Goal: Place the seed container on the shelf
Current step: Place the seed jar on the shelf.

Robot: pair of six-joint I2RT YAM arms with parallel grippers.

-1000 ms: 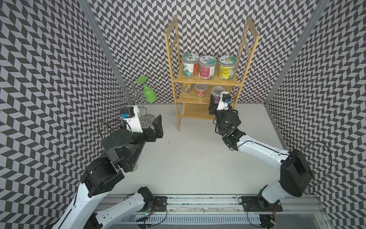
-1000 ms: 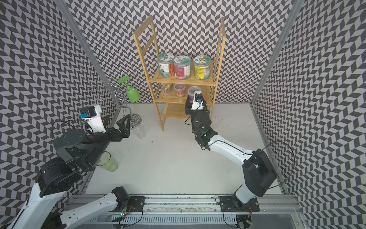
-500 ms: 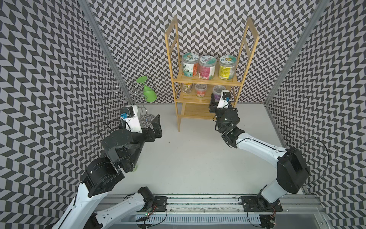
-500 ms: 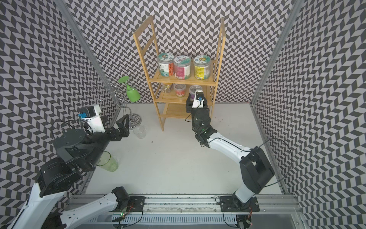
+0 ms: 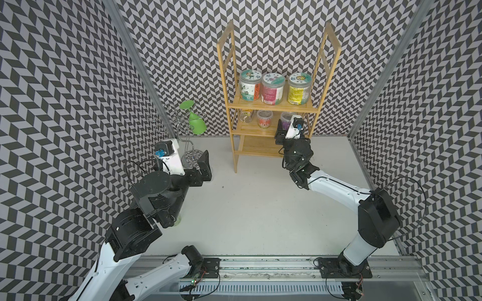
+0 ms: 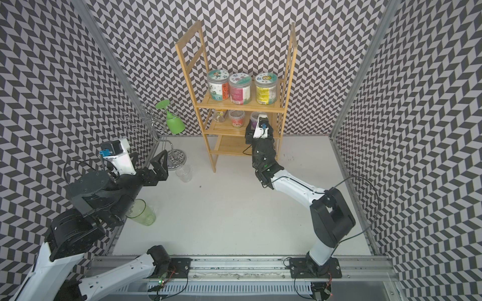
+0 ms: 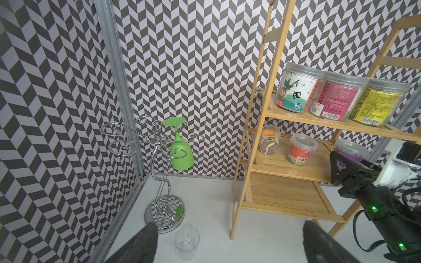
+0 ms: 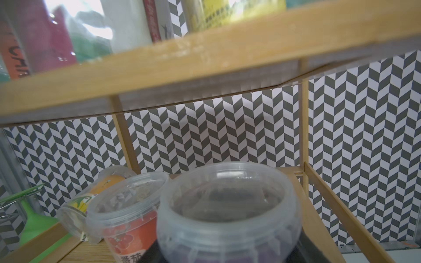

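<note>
Step in hand: release. The seed container [image 8: 227, 211], a clear lidded tub with dark contents, appears set on the middle tier of the shelf [image 5: 271, 106], beside a red-labelled tub [image 8: 129, 218]. The right hand [image 5: 281, 129] flanks it; whether it grips cannot be told. The left hand [image 5: 203, 164] is wide and empty. Next move: withdraw straight back from the shelf without dragging the tub.
</note>
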